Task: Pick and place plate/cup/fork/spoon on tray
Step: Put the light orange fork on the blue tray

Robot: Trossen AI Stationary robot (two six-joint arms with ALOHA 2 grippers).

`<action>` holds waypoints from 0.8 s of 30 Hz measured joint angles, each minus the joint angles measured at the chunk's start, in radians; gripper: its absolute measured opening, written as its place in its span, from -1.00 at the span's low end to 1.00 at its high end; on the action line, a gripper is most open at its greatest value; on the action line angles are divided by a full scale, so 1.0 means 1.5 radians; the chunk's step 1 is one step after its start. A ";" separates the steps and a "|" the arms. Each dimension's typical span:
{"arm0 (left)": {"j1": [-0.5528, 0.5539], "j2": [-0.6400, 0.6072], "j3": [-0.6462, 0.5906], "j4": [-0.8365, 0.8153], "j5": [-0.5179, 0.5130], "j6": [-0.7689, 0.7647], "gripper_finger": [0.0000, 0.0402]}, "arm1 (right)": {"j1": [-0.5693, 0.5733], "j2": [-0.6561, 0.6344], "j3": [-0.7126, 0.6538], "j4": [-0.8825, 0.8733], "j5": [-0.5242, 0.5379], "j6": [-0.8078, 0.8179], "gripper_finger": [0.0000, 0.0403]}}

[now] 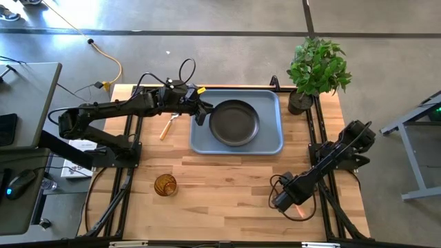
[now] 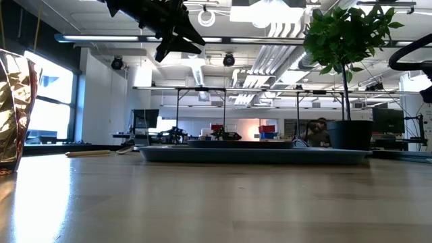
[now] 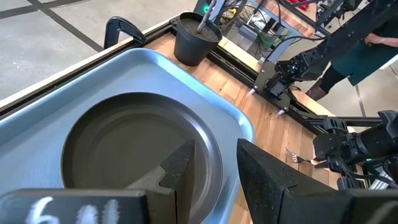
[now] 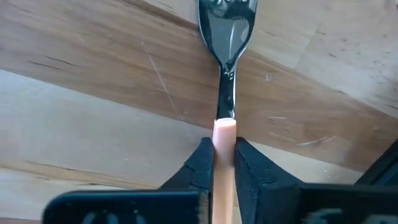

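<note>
The dark round plate point(image 1: 234, 122) lies flat inside the light blue tray point(image 1: 270, 103) at the table's far middle. My left gripper point(image 1: 200, 114) is open and empty, high above the tray's left edge and the plate's rim point(image 3: 205, 155). My right gripper point(image 1: 295, 203) is low at the table's near right, shut on the fork point(image 4: 225, 74), whose handle is orange-pink. The amber cup point(image 1: 165, 184) stands upright on the table near the front left. A slim tan-looking utensil point(image 1: 167, 127) lies flat on the table just left of the tray. My right gripper pinches the fork's orange-pink handle point(image 4: 224, 134) between its two fingers, close to where the metal neck begins. The fingers lie along the fork, and its metal head point(image 4: 227, 18) points away from them over the wood. Whether it is lifted clear of the table, I cannot tell.
A potted plant point(image 1: 317, 69) stands at the table's far right corner, just beyond the tray. Black clamps sit on the table's far edge by the tray. Bare wood lies between the cup and my right gripper.
</note>
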 joint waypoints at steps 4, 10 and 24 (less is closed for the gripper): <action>0.000 0.000 0.000 -0.001 0.000 0.000 -0.46 | 0.000 -0.002 0.000 0.000 -0.002 0.000 -0.93; 0.000 0.000 0.000 -0.001 0.000 -0.001 -0.46 | 0.001 -0.020 -0.005 0.003 0.004 0.020 -0.93; 0.000 0.000 0.000 -0.001 0.000 0.002 -0.46 | -0.007 -0.118 -0.003 0.107 0.224 0.148 -0.93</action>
